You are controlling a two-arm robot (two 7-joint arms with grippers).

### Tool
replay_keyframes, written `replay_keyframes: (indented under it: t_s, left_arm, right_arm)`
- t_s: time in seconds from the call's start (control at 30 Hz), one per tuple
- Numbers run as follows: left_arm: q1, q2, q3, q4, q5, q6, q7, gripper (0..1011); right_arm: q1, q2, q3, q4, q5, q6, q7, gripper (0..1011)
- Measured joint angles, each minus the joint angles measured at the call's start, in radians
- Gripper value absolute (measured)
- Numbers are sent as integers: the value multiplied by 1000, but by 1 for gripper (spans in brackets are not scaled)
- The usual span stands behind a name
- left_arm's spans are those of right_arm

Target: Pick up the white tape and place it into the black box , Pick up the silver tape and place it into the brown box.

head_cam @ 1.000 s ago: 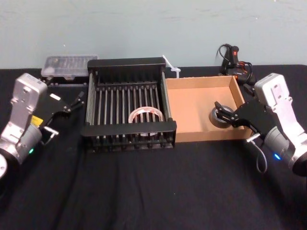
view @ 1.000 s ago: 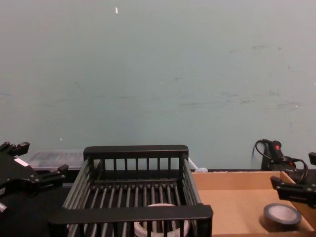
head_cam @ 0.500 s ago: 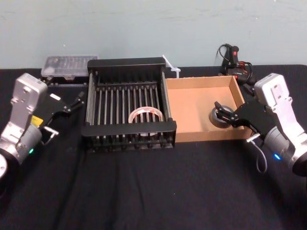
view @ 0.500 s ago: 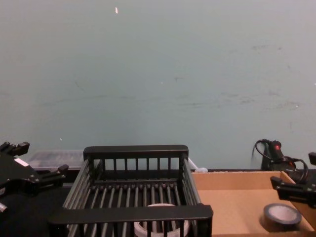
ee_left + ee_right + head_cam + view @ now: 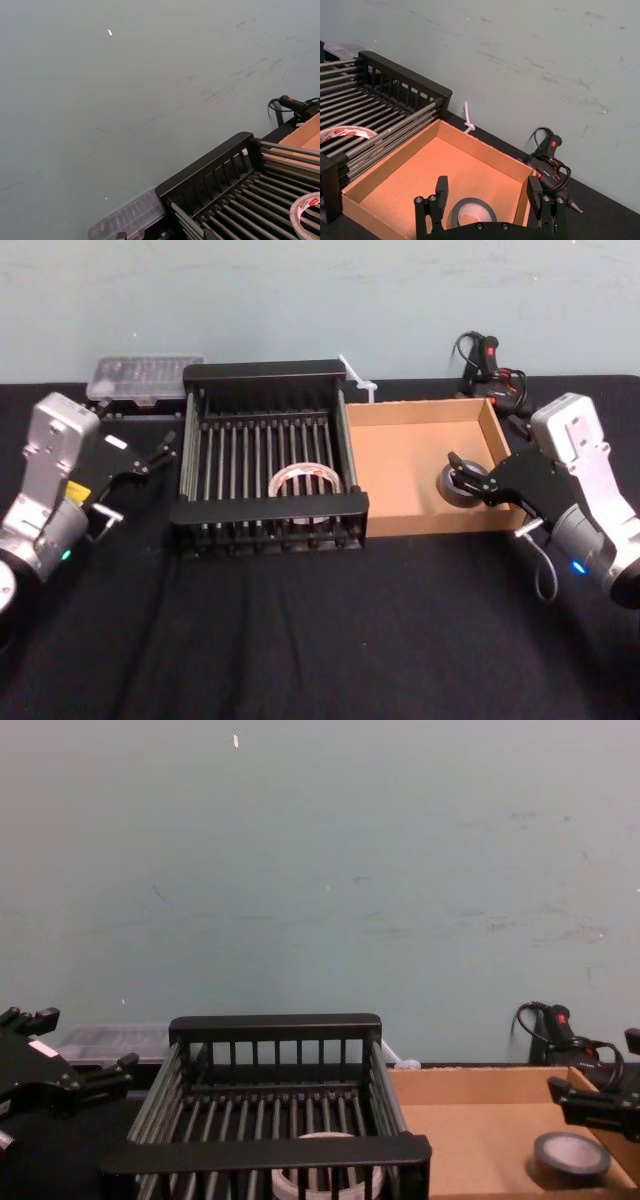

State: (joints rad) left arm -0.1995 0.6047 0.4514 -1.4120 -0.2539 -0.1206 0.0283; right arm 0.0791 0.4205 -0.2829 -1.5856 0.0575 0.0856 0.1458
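Note:
The white tape (image 5: 303,480) lies flat on the bars inside the black box (image 5: 265,371), near its front right; it is also in the right wrist view (image 5: 345,134). Inside the brown box (image 5: 400,455), close to its right wall, rests the silver tape (image 5: 457,483) (image 5: 470,215). My right gripper (image 5: 462,477) (image 5: 488,192) is held open well above the silver tape, not touching it. Left of the black box my left gripper (image 5: 140,477) is held off the table, open and holding nothing.
A clear plastic case (image 5: 145,375) sits behind the black box's left corner. A white zip tie (image 5: 358,380) lies between the two boxes at the back. A glue gun with cables (image 5: 490,370) is behind the brown box. Black cloth covers the table's front.

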Motion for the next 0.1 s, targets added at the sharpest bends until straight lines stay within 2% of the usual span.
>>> replay_keyframes:
  t_s: [0.1]
  left_arm:
    - [0,0,0,0,0,0,0,1001]
  right_arm:
    - [0,0,0,0,0,0,0,1002]
